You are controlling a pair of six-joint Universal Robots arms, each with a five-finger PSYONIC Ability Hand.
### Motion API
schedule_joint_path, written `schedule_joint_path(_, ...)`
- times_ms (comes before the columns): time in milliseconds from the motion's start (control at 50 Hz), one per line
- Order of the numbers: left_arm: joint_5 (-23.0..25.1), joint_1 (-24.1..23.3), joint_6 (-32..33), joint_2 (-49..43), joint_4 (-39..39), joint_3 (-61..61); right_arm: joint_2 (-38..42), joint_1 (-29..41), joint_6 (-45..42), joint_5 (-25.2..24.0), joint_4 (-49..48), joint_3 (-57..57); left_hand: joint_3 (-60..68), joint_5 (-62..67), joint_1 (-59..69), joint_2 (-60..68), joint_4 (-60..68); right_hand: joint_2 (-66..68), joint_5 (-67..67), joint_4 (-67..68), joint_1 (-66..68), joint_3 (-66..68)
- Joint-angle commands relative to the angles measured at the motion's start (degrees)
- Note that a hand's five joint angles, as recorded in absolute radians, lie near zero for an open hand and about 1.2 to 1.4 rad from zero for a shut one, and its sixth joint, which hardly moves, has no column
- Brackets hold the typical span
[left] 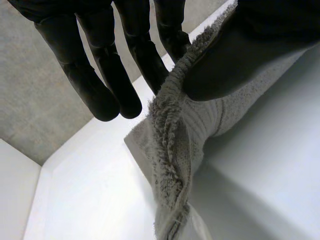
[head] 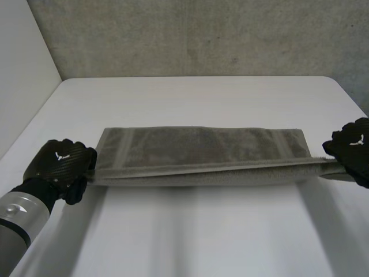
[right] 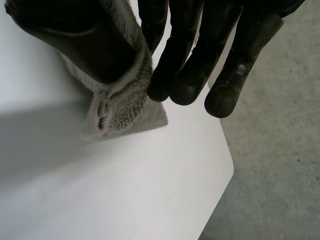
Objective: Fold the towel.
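Across the white table's (head: 196,231) middle, the long grey terry towel (head: 202,151) is mid-fold, its raised near edge stretched between the black left hand (head: 60,161) and black right hand (head: 351,147) (each thumb-pinching an end, probably a corner), next needing an even carry to the far edge.

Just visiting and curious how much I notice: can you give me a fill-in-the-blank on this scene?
The grey towel lies partly on a ____ table. The left hand and right hand are ____ in colour. Each pinches the towel between fingers and ____.
Missing: white; black; thumb.
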Motion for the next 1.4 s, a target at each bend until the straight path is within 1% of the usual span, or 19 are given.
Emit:
schedule_joint_path(20,3.96,0.22,0.28,-13.05,3.88,8.10,11.98,0.76,1.69,-1.29,-0.64,-7.02,-8.60,-15.85,-2.67,-5.21,-6.34,3.31,2.21,3.10,3.40,3.33)
schedule_joint_path(100,3.61,-0.31,0.19,-20.84,4.86,14.82,25.44,9.19,1.88,8.45,-0.20,-18.96,-8.60,-15.85,-2.67,-5.21,-6.34,3.31,2.21,3.10,3.40,3.33)
schedule_joint_path(140,3.52,-0.92,0.02,-29.67,4.78,23.56,29.14,11.22,1.79,11.18,-0.46,-22.83,-8.60,-15.85,-2.67,-5.21,-6.34,3.31,2.21,3.10,3.40,3.33)
schedule_joint_path(160,3.52,-0.92,0.01,-29.71,4.78,23.60,29.17,11.24,1.79,11.21,-0.46,-22.87,-8.60,-15.85,-2.67,-5.21,-6.34,3.31,2.21,3.10,3.40,3.33)
schedule_joint_path(200,3.43,-1.80,-0.25,-36.97,4.60,32.26,37.75,14.12,2.31,15.23,-0.46,-31.35,-8.60,-15.85,-2.67,-5.21,-6.34,3.31,2.21,3.10,3.40,3.33)
schedule_joint_path(340,2.03,-3.47,-0.16,-50.69,4.43,50.02,49.21,17.21,3.02,17.80,-3.45,-43.79,-8.60,-15.85,-2.67,-5.21,-6.34,3.31,2.21,3.10,3.40,3.33)
schedule_joint_path(500,-0.43,-4.96,0.10,-61.95,4.69,66.29,58.79,18.71,4.60,19.56,-15.75,-52.40,-8.60,-15.85,-2.67,-5.21,-6.34,3.31,2.21,3.10,3.40,3.33)
schedule_joint_path(520,-0.44,-5.05,0.10,-63.80,4.34,68.93,59.84,19.32,4.42,20.51,-17.75,-53.27,-16.90,-24.15,-10.98,-13.51,-14.65,-13.28,-14.38,-13.50,-13.19,-13.26)
schedule_joint_path(540,-0.44,-5.05,0.10,-63.82,4.34,68.96,59.85,19.32,4.42,20.52,-17.77,-53.28,-16.99,-24.24,-11.06,-13.59,-14.73,-13.45,-14.55,-13.66,-13.36,-13.43)
schedule_joint_path(560,-0.52,-5.23,0.10,-65.03,4.08,70.61,60.81,19.50,4.42,21.48,-19.60,-53.71,-37.14,-44.39,-31.21,-33.74,-34.88,-41.76,-42.86,-41.97,-41.67,-41.74)
schedule_joint_path(580,-0.61,-5.75,0.10,-65.74,3.81,71.50,60.81,19.50,4.42,21.49,-19.62,-53.72,-68.15,-75.40,-62.22,-64.76,-65.89,-42.04,-43.15,-42.26,-41.96,-42.03)
schedule_joint_path(600,-0.61,-5.76,0.10,-65.75,3.81,71.50,61.68,19.50,4.51,22.71,-21.36,-53.98,-68.46,-75.71,-62.54,-65.07,-66.20,-63.86,-64.96,-64.07,-63.77,-63.84)
schedule_joint_path(620,-0.87,-6.19,-0.07,-65.84,3.55,71.68,62.13,19.67,4.77,24.11,-22.86,-54.07,-77.95,-85.20,-72.03,-74.56,-75.69,-66.69,-67.79,-66.90,-66.60,-66.67)
schedule_joint_path(780,-3.15,-7.60,-1.65,-60.06,2.40,67.31,60.38,20.29,6.71,26.41,-23.66,-50.73,-78.38,-85.63,-72.46,-74.99,-76.13,-66.69,-67.79,-66.90,-66.60,-66.67)
schedule_joint_path(820,-3.51,-7.52,-2.09,-57.40,2.49,64.83,53.29,20.29,11.25,26.24,-23.40,-45.31,-78.38,-85.63,-72.46,-74.99,-76.13,-66.69,-67.79,-66.90,-66.60,-66.67)
schedule_joint_path(920,-3.86,-7.34,-3.85,-48.70,2.67,56.12,43.97,19.85,18.55,25.27,-22.96,-35.99,-78.38,-85.63,-72.46,-74.99,-76.13,-66.69,-67.79,-66.90,-66.60,-66.67)
schedule_joint_path(1060,-3.77,-6.64,-9.57,-37.10,3.02,41.80,33.94,19.68,20.42,23.52,-19.11,-23.17,-78.38,-85.63,-72.46,-74.99,-76.13,-66.69,-67.79,-66.90,-66.60,-66.67)
schedule_joint_path(1240,-3.95,-6.55,-19.57,-32.00,4.86,28.89,33.13,14.41,21.30,22.20,-18.83,-15.58,-78.38,-85.63,-72.46,-74.99,-76.13,-59.56,-60.66,-59.78,-59.47,-59.54)
schedule_joint_path(1400,-3.77,-5.85,-21.78,-32.00,8.54,25.54,39.19,11.06,26.84,16.65,-20.41,-15.84,-78.38,-85.63,-72.46,-74.99,-76.13,-52.98,-54.08,-53.19,-52.89,-52.96)
